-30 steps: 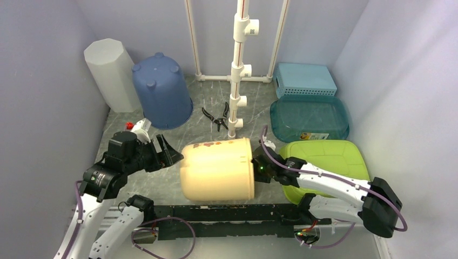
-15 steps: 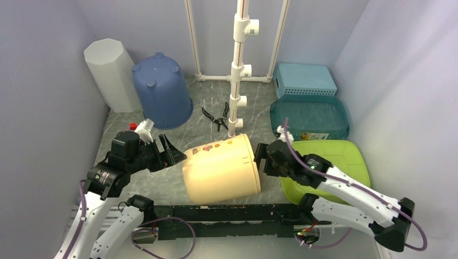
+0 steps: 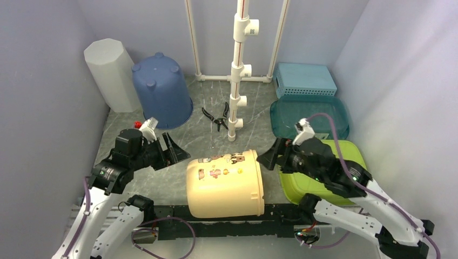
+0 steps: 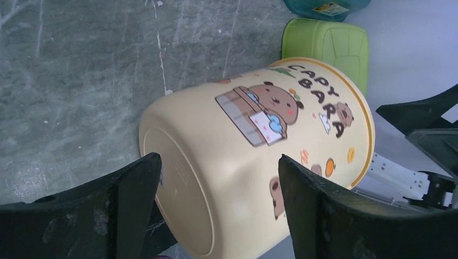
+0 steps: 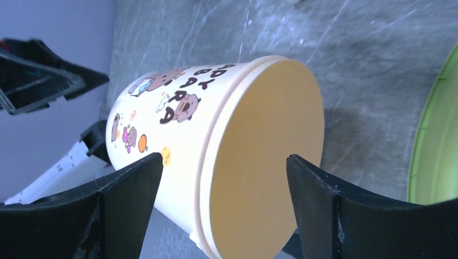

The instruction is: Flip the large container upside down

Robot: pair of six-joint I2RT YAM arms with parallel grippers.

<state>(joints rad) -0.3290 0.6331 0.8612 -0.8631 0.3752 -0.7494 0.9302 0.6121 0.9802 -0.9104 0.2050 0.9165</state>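
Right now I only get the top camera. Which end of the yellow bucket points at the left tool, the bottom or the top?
Observer: The bottom. The left wrist camera shows the yellow bucket turning its sunken base toward the left tool, which is wide open.
Operator: What do the letters on it say?
Observer: CAPYBARA, beside a capybara picture.
Operator: What does the right tool see?
Observer: The wide rimmed end, framed by the open right tool. I cannot tell if that end has a lid.
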